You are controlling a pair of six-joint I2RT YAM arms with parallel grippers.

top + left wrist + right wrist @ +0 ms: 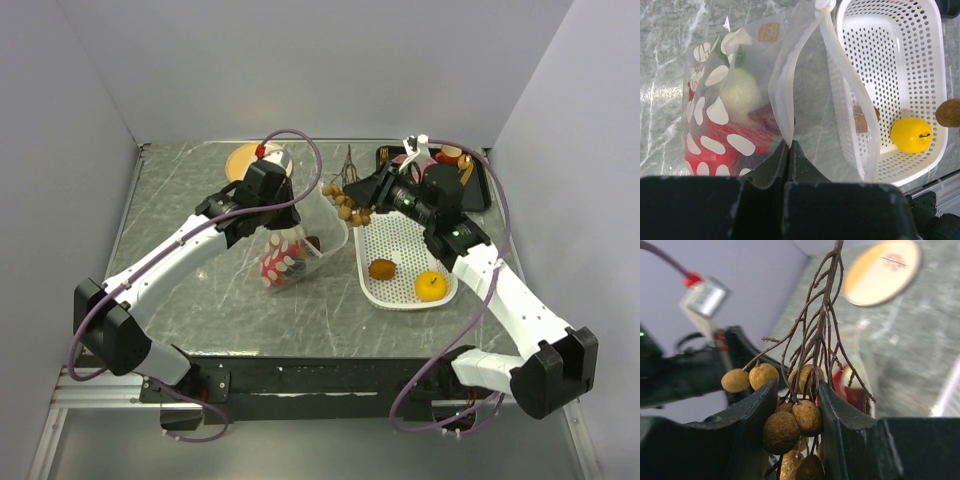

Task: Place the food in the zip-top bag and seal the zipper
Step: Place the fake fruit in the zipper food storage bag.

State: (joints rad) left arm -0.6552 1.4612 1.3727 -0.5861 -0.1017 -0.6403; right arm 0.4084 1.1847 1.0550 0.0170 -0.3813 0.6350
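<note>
1. On a grey marbled table (200, 300), closed in by plain pale walls (300, 60), both arms reach toward the middle.
2. The left hand (790, 150) is clenched on one lip of the clear floppy plastic bag with white dots (720, 100), holding its mouth agape. The other lip, with the narrow white zipper strip (840, 65), sags toward the white perforated plastic basket (400, 245).
3. Inside the bag lie red toy pieces (725, 145) and a white-and-green toy vegetable (742, 92).
4. The right hand (797, 390) is grasping a twiggy cluster of small brown nuts (807, 417), lifted off the table near the bag's mouth.
5. A yellow round toy fruit (431, 286) and a brown oval toy (382, 268) sit in the basket, just right of the bag.
6. An orange round plate (242, 160) and a black tray (478, 185) stand at the far edge.
</note>
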